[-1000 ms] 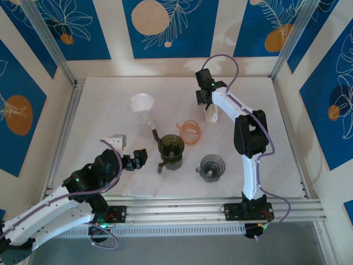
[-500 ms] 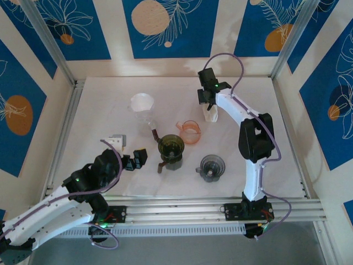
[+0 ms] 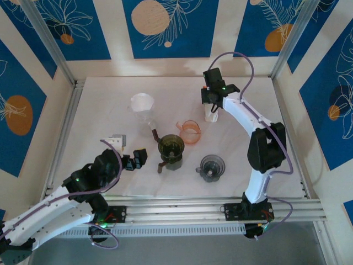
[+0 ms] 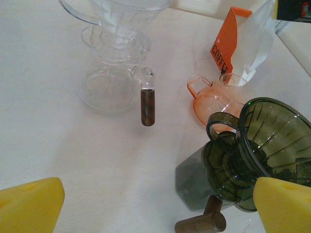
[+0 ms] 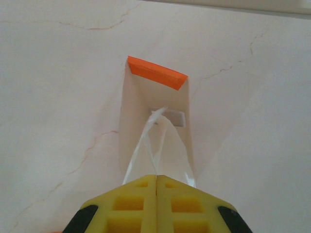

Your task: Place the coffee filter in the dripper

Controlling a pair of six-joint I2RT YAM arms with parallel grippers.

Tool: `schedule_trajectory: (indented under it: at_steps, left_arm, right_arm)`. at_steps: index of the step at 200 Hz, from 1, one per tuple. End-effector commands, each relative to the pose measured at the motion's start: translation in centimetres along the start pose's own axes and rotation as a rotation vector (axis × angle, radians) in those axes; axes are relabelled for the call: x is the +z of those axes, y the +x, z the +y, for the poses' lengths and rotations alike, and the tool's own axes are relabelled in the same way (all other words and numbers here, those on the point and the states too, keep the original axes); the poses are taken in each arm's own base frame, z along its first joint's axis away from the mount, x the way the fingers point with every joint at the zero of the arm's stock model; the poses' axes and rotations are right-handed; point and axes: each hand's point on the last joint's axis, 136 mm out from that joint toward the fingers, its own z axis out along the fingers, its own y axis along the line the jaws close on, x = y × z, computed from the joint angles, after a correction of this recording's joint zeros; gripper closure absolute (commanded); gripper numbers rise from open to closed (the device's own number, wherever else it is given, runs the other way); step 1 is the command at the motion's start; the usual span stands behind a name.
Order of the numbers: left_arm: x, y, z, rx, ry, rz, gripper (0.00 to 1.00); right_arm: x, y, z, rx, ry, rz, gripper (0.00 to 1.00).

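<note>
The coffee filter pack point(image 5: 156, 114), white with an orange top edge and white paper filters sticking out, stands on the table at the far right point(image 3: 211, 114). My right gripper point(image 5: 156, 177) is above it point(image 3: 212, 104), shut on a white paper filter. A dark smoked dripper point(image 4: 274, 145) sits on a dark carafe with a wooden handle point(image 3: 171, 148) mid-table. My left gripper point(image 4: 158, 206) hangs open just left of it point(image 3: 138, 159), with yellow pads point(image 4: 29, 206) wide apart and nothing between them.
A clear dripper on a glass carafe point(image 3: 143, 107) stands at the back left. An orange measuring cup point(image 3: 190, 132) sits between the dark carafe and the filter pack. A grey dripper-like cup point(image 3: 212, 167) is at the front, and a small white box point(image 3: 116, 142) at the left.
My right arm has swung a little to the right and up, its gripper staying over the filter pack. The left arm has not moved.
</note>
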Motion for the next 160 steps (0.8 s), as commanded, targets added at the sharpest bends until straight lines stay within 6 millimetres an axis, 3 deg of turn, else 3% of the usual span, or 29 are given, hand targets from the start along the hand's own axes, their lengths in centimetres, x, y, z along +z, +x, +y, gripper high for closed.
schedule_trajectory:
  at_steps: [1, 27, 69, 126, 160]
  left_arm:
    - [0.2, -0.4, 0.1, -0.005, -0.004, -0.021, 0.00]
    - [0.2, -0.5, 0.0, 0.000, -0.006, -0.019, 0.00]
    - [-0.4, -0.7, -0.2, -0.009, 0.020, -0.021, 0.00]
    - [-1.0, 0.4, 0.1, -0.043, 0.046, 0.008, 0.00]
    - [-1.4, 0.4, 0.0, -0.050, 0.061, 0.005, 0.00]
  right_arm:
    - [-3.4, -0.8, 0.4, 0.034, -0.033, -0.050, 1.00]
    - [-6.5, -0.1, 0.4, 0.063, -0.053, -0.071, 1.00]
    - [-13.9, 2.5, 1.5, 0.081, -0.150, -0.097, 1.00]
    - [-24.7, 10.1, 7.0, -0.018, -0.434, 0.036, 1.00]
    - [-28.6, 13.5, 10.1, -0.054, -0.565, 0.206, 1.00]
